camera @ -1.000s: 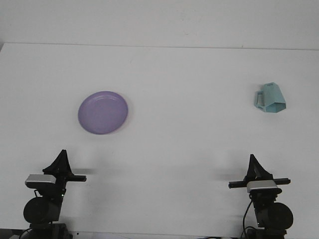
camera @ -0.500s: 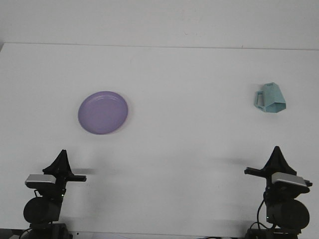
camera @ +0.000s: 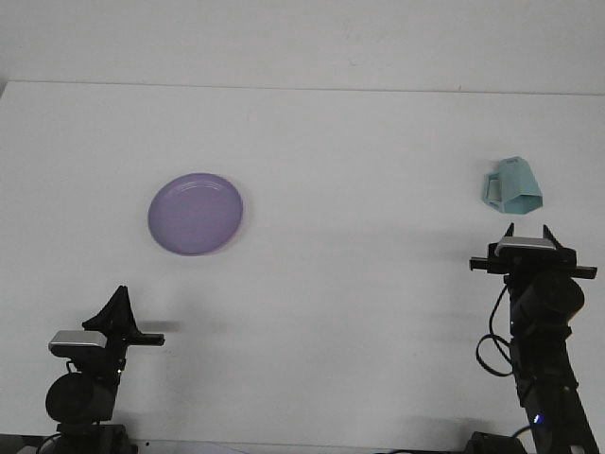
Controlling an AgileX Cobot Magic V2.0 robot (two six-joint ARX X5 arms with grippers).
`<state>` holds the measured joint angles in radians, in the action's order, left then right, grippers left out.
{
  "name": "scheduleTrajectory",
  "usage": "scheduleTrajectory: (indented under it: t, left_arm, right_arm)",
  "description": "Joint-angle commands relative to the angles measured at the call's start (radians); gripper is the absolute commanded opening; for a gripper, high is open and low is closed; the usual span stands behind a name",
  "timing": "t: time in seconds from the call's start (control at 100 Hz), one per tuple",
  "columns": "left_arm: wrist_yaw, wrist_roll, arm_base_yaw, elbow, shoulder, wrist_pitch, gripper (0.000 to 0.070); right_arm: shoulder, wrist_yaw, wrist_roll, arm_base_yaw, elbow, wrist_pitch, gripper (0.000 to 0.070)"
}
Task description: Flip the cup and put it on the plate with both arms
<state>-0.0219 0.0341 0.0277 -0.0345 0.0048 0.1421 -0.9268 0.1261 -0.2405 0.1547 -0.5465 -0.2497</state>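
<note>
A light blue cup rests on the white table at the far right, wide end toward me and handle on its left side. The purple plate lies left of centre with nothing on it. My right gripper is raised just in front of the cup, a short gap short of it, with two fingertips spread apart and nothing between them. Low at the table's near left edge, my left gripper points forward, its fingers together in a single point, well short of the plate.
The white table stretches between plate and cup. A pale wall rises behind the table's back edge. The right arm's black body and cable stand at the near right corner.
My right arm has risen and reached forward toward the cup, and its fingers have spread open. The left arm, plate and cup have stayed put.
</note>
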Motion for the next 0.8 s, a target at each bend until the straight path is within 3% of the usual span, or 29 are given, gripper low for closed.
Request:
scheduleTrajectory:
  t: [0.0, 0.2, 0.45, 0.79]
  left_arm:
    - [0.0, 0.005, -0.001, 0.021, -0.002, 0.01, 0.0011]
    - [0.0, 0.006, -0.001, 0.021, -0.002, 0.01, 0.0012]
    - [0.0, 0.005, -0.001, 0.021, -0.002, 0.009, 0.0011]
    - [0.0, 0.005, -0.001, 0.021, -0.002, 0.009, 0.0011]
  right_arm:
    - [-0.072, -0.009, -0.047, 0.037, -0.005, -0.05, 0.0476]
    - [-0.319, -0.156, -0.074, 0.198, -0.005, -0.294, 0.0476]
    - [-0.631, -0.249, -0.079, 0.316, -0.023, -0.604, 0.0474]
    - [-0.955, -0.317, -0.132, 0.346, -0.287, -0.617, 0.0472]
